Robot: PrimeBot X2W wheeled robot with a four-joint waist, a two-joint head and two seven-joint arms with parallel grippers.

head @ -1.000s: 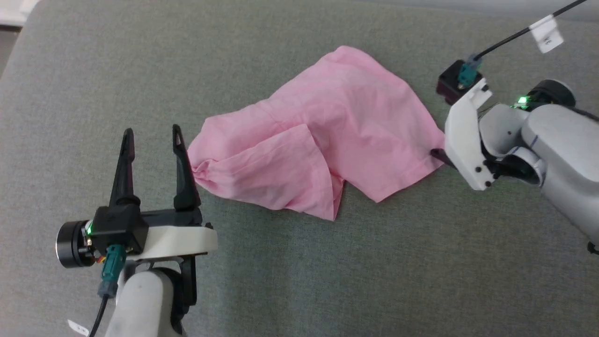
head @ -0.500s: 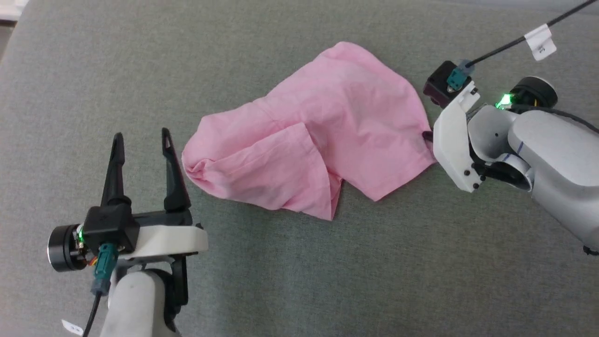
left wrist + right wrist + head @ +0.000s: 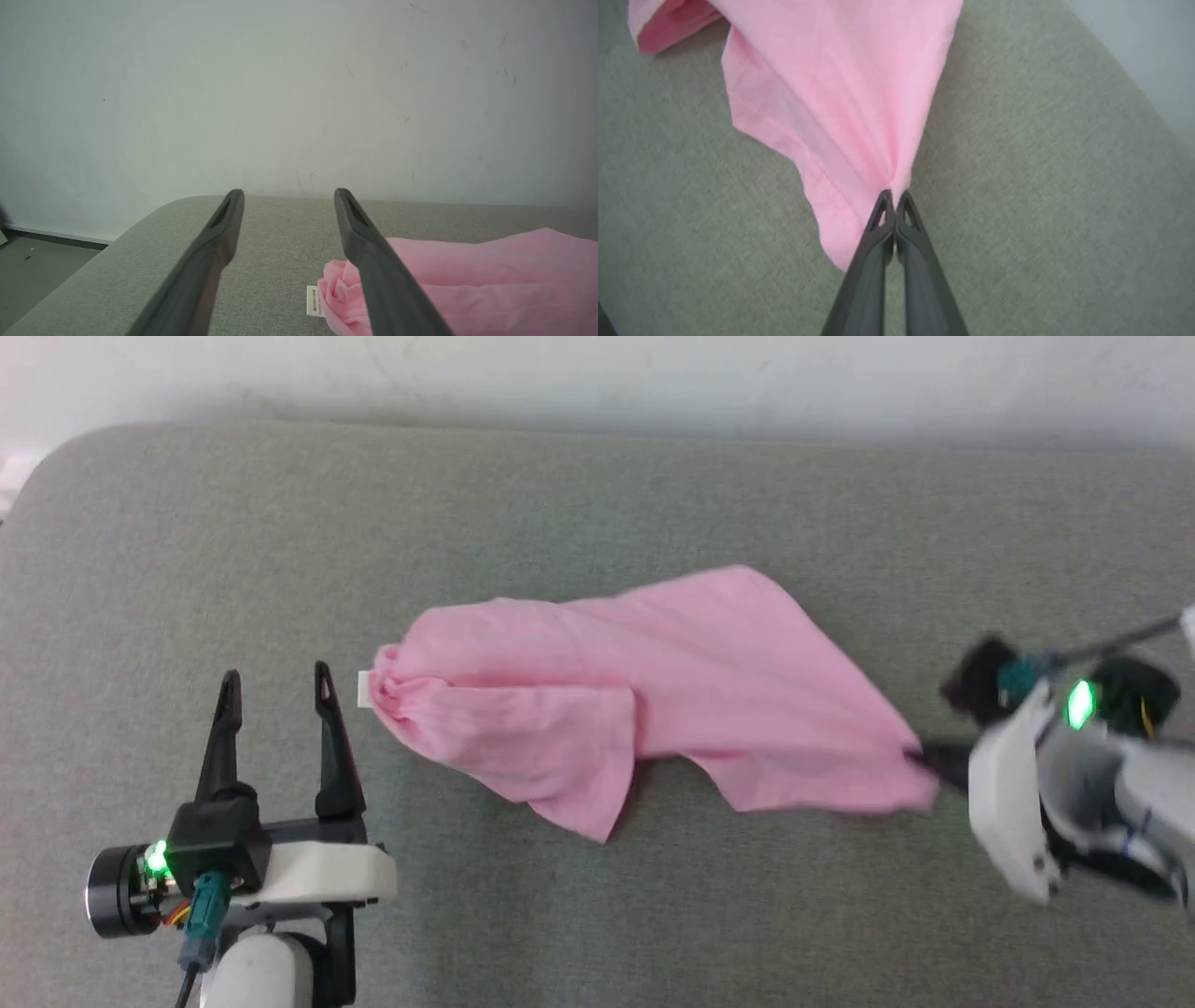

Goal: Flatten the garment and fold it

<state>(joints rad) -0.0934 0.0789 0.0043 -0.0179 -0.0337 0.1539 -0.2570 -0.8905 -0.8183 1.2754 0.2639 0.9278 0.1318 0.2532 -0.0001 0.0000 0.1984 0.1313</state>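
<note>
Two grippers flank the garment (image 3: pixel 644 709) on the grey cushion (image 3: pixel 597 915): the right gripper (image 3: pixel 894 193) is clamped on its right corner, the left gripper (image 3: pixel 275 677) hangs, fingers apart, just beside its bunched end.

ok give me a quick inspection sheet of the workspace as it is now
surface: grey-green padded top, rounded corner at the far left
job's things: garment crumpled, drawn out sideways; white care label at its bunched left end
clutter: nothing seen
hands: left hand open, near the label end, apart from the cloth; right hand shut on the garment's right corner
cables: teal-plugged cable at the left wrist; black cable at the right wrist, blurred
surroundings: pale wall behind; floor past the left edge
</note>
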